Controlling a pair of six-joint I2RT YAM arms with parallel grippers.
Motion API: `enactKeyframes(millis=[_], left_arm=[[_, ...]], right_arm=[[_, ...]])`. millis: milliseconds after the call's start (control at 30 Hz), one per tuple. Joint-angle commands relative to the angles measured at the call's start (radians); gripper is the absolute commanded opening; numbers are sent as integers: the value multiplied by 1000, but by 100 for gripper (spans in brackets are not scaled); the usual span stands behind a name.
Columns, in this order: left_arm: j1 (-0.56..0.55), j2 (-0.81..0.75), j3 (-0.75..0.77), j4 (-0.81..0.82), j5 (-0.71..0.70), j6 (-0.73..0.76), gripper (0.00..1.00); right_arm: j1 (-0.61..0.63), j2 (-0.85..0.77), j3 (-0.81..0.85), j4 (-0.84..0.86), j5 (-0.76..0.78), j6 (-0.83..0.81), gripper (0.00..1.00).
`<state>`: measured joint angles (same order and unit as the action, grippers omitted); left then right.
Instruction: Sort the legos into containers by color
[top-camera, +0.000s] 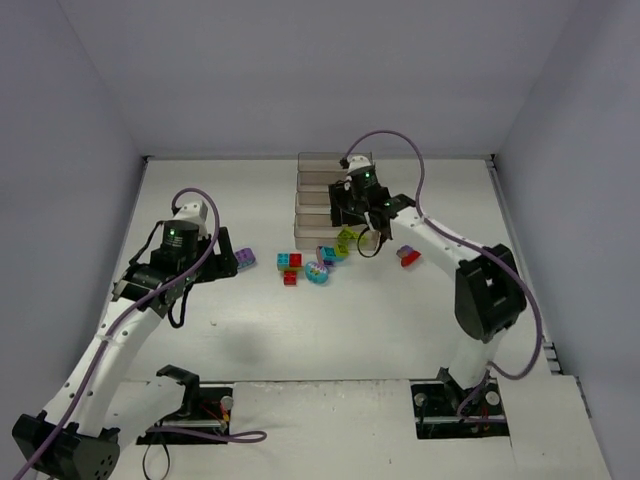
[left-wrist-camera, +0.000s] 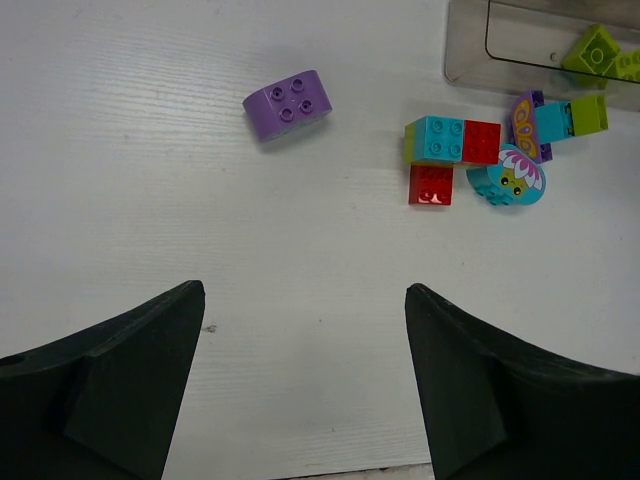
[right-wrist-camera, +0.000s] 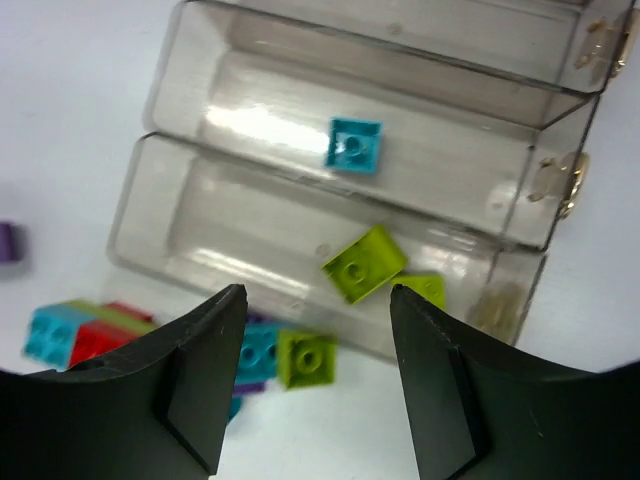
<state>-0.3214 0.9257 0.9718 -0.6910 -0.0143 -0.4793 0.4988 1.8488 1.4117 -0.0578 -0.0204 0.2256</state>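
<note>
My right gripper (right-wrist-camera: 317, 295) is open and empty above the near trays of the clear rack (right-wrist-camera: 180, 215); in the top view it (top-camera: 352, 222) hovers at the rack's (top-camera: 312, 185) front. The nearest tray holds a tilted lime brick (right-wrist-camera: 363, 263) and a second lime one (right-wrist-camera: 422, 288). The tray behind holds a cyan brick (right-wrist-camera: 353, 145). A lime-and-cyan piece (right-wrist-camera: 300, 357) lies on the table in front of the rack. My left gripper (left-wrist-camera: 305, 290) is open and empty, short of a purple brick (left-wrist-camera: 287, 102) and a cyan-red cluster (left-wrist-camera: 452, 140).
On the table lie a red brick (left-wrist-camera: 432, 185), a round cyan owl piece (left-wrist-camera: 507, 180), a purple butterfly piece (left-wrist-camera: 525, 125), and a red-purple brick (top-camera: 408, 256) right of the rack. Walls enclose the white table on three sides.
</note>
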Motion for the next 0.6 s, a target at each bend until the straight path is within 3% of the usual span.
enactKeyframes(millis=[0,133,200,567], left_arm=[[-5,4,18,47,7,11,75],[-7,2,21,42,8,7,75],[-7,-1,22,38,11,4,75],[-7,-50,18,-5,4,5,75]], right_arm=[[90,-175,-97,33,49,0,56],[173,-247,-198,36,89,98,59],[208,-261,-226,41,120,142,68],[319,-145,-304,138,63,97,68]])
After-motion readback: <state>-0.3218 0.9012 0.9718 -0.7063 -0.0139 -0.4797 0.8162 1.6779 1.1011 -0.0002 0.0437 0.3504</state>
